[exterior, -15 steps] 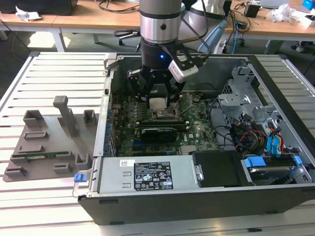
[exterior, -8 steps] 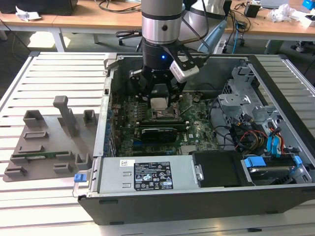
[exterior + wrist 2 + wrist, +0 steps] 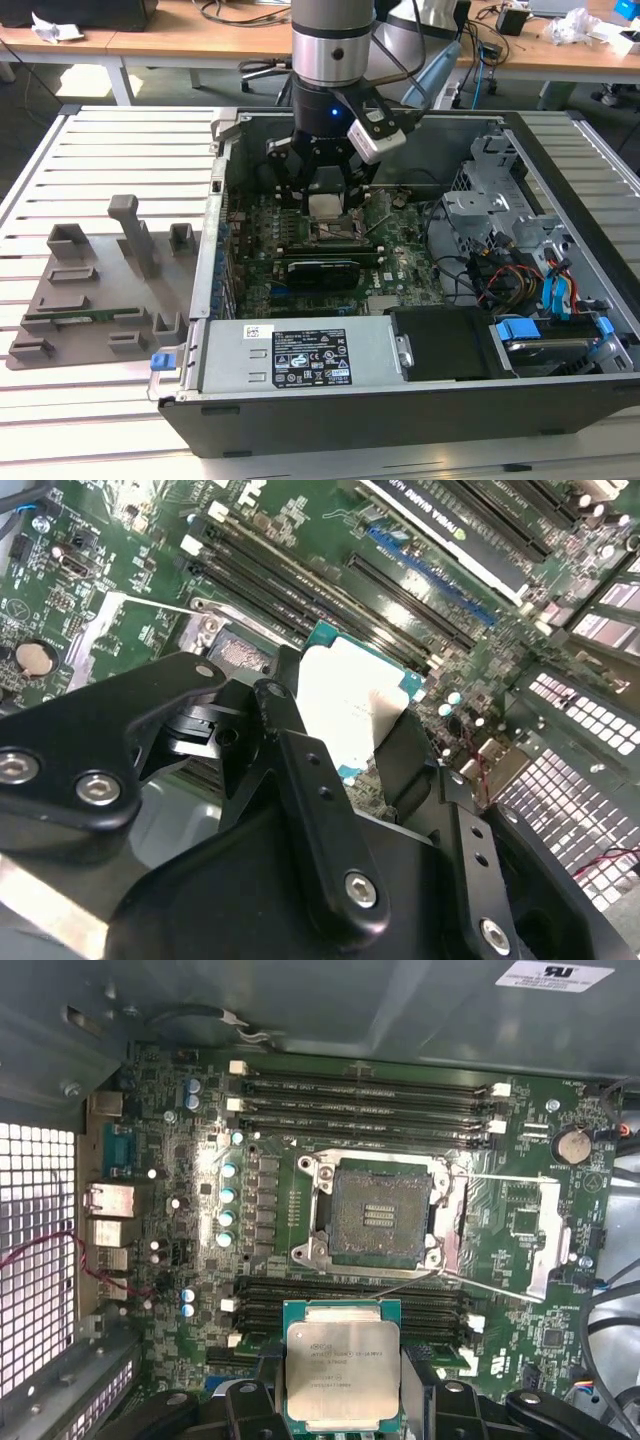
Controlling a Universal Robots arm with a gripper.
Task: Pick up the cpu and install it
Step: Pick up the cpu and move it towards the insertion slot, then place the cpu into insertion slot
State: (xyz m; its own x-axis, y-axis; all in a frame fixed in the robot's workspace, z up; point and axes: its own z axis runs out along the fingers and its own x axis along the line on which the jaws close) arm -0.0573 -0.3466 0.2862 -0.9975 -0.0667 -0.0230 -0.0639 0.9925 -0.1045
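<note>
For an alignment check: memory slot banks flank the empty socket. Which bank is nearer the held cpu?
The bank on the claw's side, partly hidden behind the cpu; the other bank lies beyond the socket, by the case wall.

Arm (image 3: pixel 333 40) upright, claw (image 3: pixel 326 208) pointing down, fingers (image 3: pixel 300 770) clamped on the cpu (image 3: pixel 340 1372)

Slatted pale bench (image 3: pixel 100 150) carries two items. An open computer case (image 3: pixel 400 425) lies on its side across the middle and the exterior view's right. A grey fixture plate (image 3: pixel 95 300) with raised blocks lies flat just beside it, toward the exterior view's left.
</note>
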